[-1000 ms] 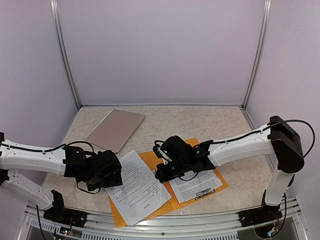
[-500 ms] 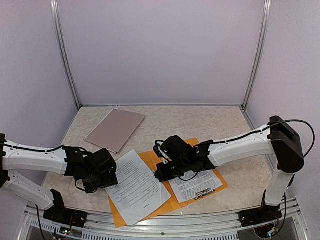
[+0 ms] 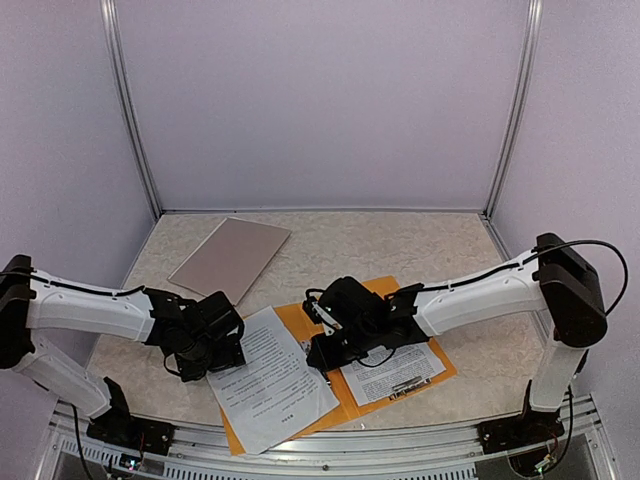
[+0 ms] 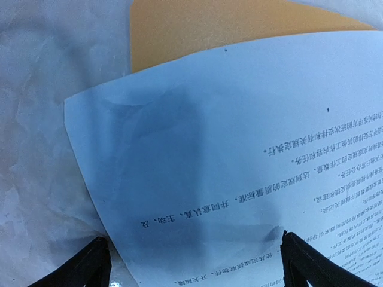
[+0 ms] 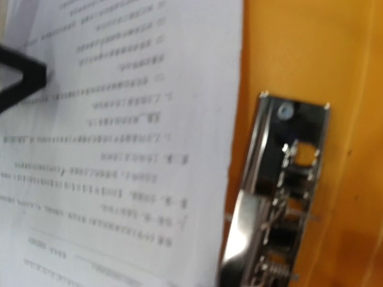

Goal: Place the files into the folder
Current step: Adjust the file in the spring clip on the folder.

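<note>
The left gripper [image 4: 191,254] has been brought rightward and is spread wide over the left corner of the files [image 3: 272,385]. The right gripper [image 3: 320,352] cannot be judged open or closed.

Table [image 3: 420,240] w/ orange folder [image 3: 380,287], tan board [image 3: 230,258] far-L.

Top camera peers down from high behind the near edge over the whole table [image 3: 400,240]. Left wrist camera hugs a sheet [image 4: 227,149], right hugs the folder [image 5: 299,48] clip [image 5: 275,197]; both spots show from above.
</note>
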Controlling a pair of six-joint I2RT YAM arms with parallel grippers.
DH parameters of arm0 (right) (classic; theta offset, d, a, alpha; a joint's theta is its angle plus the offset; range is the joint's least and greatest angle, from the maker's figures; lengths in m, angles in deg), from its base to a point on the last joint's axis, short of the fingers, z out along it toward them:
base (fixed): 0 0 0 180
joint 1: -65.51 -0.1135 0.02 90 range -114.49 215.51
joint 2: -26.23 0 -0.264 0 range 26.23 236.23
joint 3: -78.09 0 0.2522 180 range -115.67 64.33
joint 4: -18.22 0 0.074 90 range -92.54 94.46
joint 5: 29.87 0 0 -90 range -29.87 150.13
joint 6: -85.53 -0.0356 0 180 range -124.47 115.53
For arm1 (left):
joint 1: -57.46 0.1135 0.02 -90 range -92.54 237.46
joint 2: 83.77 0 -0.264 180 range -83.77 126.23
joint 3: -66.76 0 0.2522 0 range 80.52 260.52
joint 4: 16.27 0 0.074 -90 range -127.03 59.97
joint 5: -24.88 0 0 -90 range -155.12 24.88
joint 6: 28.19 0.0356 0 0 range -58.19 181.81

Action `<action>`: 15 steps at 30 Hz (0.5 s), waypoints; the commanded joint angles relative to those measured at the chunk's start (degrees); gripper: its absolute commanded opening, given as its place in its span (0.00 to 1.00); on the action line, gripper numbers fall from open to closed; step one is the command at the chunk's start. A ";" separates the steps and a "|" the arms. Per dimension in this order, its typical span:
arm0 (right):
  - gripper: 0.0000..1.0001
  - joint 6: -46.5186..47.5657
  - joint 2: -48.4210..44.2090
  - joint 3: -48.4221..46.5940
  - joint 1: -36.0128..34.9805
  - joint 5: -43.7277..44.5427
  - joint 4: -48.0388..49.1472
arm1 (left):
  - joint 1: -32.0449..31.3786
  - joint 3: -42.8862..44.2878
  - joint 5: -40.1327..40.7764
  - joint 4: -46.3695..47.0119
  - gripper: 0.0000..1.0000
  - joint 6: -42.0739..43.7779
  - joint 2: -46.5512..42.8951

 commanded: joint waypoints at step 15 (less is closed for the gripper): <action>0.19 3.55 1.92 -3.46 -2.56 -0.74 -5.59 | 3.97 2.46 -2.76 6.82 0.94 5.87 5.69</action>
